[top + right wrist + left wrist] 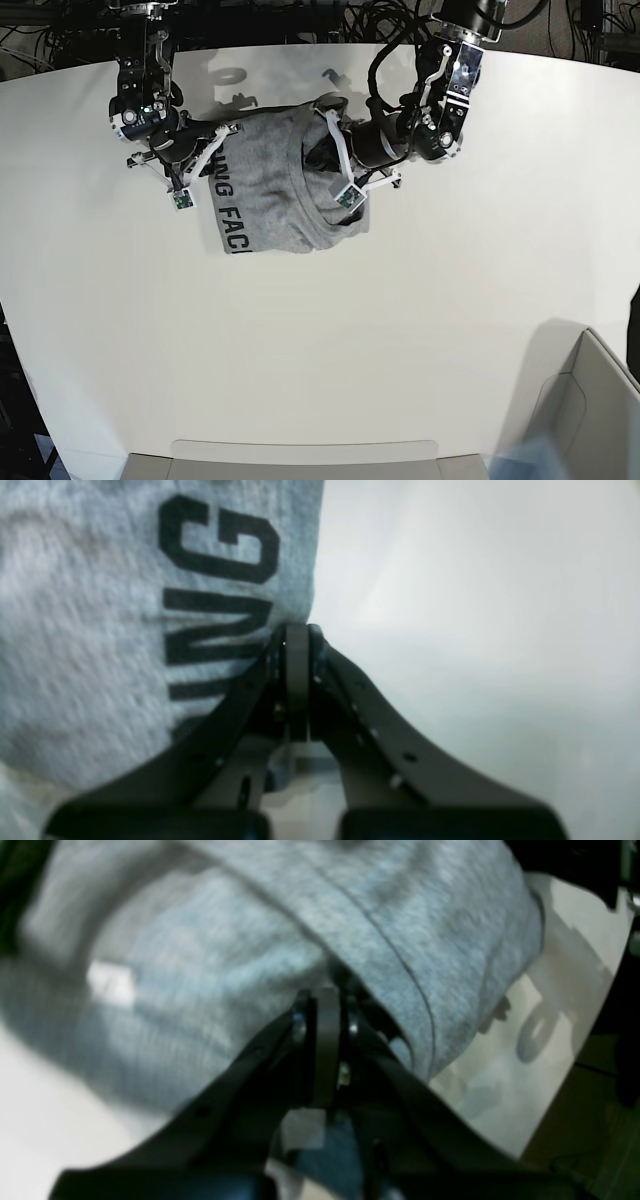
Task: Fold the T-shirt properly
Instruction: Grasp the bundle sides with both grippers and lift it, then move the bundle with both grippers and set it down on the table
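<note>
While both arms grip the cloth: legend to the fold in hand.
Step in hand: carrying one gathered edge of the T-shirt (270,190) across its body, judged from the raised bunch on the base view's right.
Left gripper (326,995): jaws together, pinched on a seamed grey edge of the shirt.
Right gripper (296,630): jaws together, clamped on the shirt's border beside the black lettering (217,592).
Doing it well: both grips kept level and moved at one pace; lifted edge laid flat onto the lower layer, not dropped in a heap; release only once cloth rests on the table (420,330).
Risk: sagging middle and a slanted crease if one arm leads; slipping of thin fabric from a narrow pinch.
Place of the shirt: far half of the white table, between the two arms, touching the surface at its near part.
Look of the shirt: heather grey, soft knit; bold black block letters along the side near the right gripper; opposite side rumpled, folded over itself, with a stitched hem showing in the left wrist view.
Handling: limp, likely to drape and wrinkle.
</note>
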Controlling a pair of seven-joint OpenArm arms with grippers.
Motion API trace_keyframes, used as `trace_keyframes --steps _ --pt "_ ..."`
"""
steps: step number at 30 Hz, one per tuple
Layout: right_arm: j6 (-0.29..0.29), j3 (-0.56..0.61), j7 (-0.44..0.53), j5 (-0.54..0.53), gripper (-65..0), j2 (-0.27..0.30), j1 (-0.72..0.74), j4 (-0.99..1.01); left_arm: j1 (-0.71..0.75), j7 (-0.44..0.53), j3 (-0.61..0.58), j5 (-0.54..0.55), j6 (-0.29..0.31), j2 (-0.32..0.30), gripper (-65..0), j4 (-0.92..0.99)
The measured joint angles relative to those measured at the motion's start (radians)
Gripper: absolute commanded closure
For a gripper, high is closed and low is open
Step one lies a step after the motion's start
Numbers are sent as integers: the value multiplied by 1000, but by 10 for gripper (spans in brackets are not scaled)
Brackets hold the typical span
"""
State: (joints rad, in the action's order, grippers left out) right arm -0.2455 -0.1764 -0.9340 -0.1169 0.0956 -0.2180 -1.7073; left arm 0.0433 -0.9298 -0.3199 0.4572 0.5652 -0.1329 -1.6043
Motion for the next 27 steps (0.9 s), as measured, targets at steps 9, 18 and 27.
trace_keyframes --steps 9,18,27 --pt "10 229 -1 3 0 -36 166 142 -37 11 173 -210 0 0 -14 0" --pt "16 433 19 5 0 -117 262 265 -176 18 243 -274 0 0 -15 162" --pt "8 429 -13 -6 0 -118 208 75 -248 8 328 -274 1 17 -15 130"
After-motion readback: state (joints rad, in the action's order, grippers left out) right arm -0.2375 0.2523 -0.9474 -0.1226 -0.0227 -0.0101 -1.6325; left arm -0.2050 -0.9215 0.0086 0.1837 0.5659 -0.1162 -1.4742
